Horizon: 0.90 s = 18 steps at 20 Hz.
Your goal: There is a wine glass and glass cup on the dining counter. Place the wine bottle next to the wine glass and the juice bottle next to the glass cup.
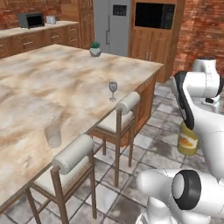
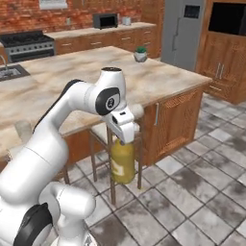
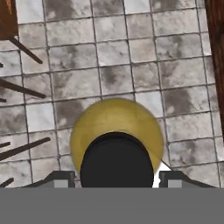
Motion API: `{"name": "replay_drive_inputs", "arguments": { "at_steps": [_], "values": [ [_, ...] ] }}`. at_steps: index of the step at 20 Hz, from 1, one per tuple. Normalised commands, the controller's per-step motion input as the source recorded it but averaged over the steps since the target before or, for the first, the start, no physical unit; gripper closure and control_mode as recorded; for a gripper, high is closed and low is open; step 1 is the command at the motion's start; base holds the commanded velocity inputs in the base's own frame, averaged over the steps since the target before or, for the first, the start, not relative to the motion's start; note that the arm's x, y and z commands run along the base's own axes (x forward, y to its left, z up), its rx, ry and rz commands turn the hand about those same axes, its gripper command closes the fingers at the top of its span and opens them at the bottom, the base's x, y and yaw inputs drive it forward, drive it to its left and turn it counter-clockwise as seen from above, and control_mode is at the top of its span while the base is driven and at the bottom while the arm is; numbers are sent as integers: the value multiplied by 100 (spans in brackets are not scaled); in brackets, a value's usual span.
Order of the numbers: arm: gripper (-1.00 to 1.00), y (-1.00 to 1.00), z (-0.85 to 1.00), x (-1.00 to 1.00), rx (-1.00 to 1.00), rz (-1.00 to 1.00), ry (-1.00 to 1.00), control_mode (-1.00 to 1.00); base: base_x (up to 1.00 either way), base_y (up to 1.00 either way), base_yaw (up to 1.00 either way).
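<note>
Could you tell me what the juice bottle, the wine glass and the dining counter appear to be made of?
Juice bottle: probably smooth plastic or glass, judging by its yellow, faintly translucent body with a soft sheen under a dark cap. Wine glass: clear glass; the counter shows through its bowl. Dining counter: polished-looking marble, beige with brown veining and pale patches.

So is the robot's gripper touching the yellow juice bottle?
Touching. In the right base view the gripper sits clamped on the top of the juice bottle, which hangs above the floor with nothing under it.
</note>
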Motion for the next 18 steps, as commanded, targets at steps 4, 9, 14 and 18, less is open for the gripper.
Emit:
{"name": "replay_drive_inputs", "arguments": {
  "at_steps": [4, 9, 14, 18],
  "values": [
    [100, 0, 0, 0, 0, 0, 0, 100, 56, -1, 59],
    [100, 0, 0, 0, 0, 0, 0, 100, 56, -5, 56],
    [100, 0, 0, 0, 0, 0, 0, 100, 51, -10, 56],
    [100, 0, 0, 0, 0, 0, 0, 100, 41, -15, 55]
  ]
}}
